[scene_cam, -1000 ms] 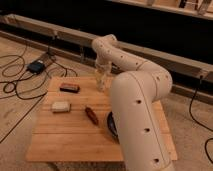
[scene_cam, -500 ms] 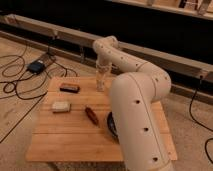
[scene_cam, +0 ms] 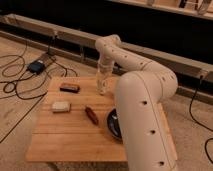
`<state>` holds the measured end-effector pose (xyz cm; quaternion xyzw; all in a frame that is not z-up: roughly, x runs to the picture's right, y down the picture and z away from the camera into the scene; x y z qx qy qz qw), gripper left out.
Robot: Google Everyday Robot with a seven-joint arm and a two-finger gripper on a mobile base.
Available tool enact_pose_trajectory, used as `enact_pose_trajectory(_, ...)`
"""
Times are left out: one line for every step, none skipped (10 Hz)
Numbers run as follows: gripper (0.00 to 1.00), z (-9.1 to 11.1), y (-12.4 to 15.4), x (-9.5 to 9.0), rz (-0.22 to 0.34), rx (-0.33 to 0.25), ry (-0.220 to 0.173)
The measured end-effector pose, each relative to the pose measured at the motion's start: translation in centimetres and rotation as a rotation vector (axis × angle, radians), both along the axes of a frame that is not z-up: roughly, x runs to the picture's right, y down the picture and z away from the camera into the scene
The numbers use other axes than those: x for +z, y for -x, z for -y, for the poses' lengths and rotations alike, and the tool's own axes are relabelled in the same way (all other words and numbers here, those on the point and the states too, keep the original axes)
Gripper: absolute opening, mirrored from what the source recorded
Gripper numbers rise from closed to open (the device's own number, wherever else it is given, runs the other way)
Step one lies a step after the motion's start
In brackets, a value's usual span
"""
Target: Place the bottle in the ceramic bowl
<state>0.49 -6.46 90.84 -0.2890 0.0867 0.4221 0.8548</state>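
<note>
My gripper [scene_cam: 103,75] hangs from the arm over the far middle of the wooden table [scene_cam: 65,137]. It is shut on the bottle [scene_cam: 102,85], a slim pale translucent one held upright, its lower end close above the table top. The ceramic bowl [scene_cam: 113,125] is glossy black and sits at the right of the table, nearer the front. My white arm hides its right part. The bottle is well behind the bowl and a little to its left.
A reddish-brown oblong item [scene_cam: 91,114] lies just left of the bowl. A dark flat block [scene_cam: 69,87] and a pale flat block [scene_cam: 61,106] lie on the table's left side. Cables and a black box [scene_cam: 36,66] lie on the floor at left.
My gripper has moved slightly right and has shut. Nothing else on the table has moved.
</note>
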Motion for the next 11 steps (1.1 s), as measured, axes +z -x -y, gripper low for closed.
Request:
enact_pose_trajectory(0.0, -0.1, -0.2, -0.8, -0.001, 0.006, 0.002)
enact_pose_trajectory(0.0, -0.2, -0.4, -2.0, -0.001, 0.012, 0.005)
enact_pose_trajectory(0.0, -0.5, -0.5, -3.7, -0.001, 0.018, 0.01)
enact_pose_trajectory(0.0, -0.8, -0.6, -4.8, 0.001, 0.018, 0.013)
enact_pose_trajectory(0.0, -1.4, -0.7, -6.9, 0.006, 0.016, 0.023)
enact_pose_trajectory(0.0, -2.0, -0.8, -8.4, 0.01, 0.013, 0.03)
enact_pose_trajectory(0.0, -2.8, -0.9, -10.4, 0.013, 0.008, 0.039)
enact_pose_trajectory(0.0, -3.6, -1.0, -12.0, 0.014, 0.002, 0.049)
enact_pose_trajectory(0.0, -4.7, -1.4, -14.0, 0.01, -0.004, 0.063)
enact_pose_trajectory(0.0, -5.7, -1.7, -15.4, 0.005, -0.007, 0.073)
enact_pose_trajectory(0.0, -6.5, -2.0, -16.4, -0.003, -0.008, 0.084)
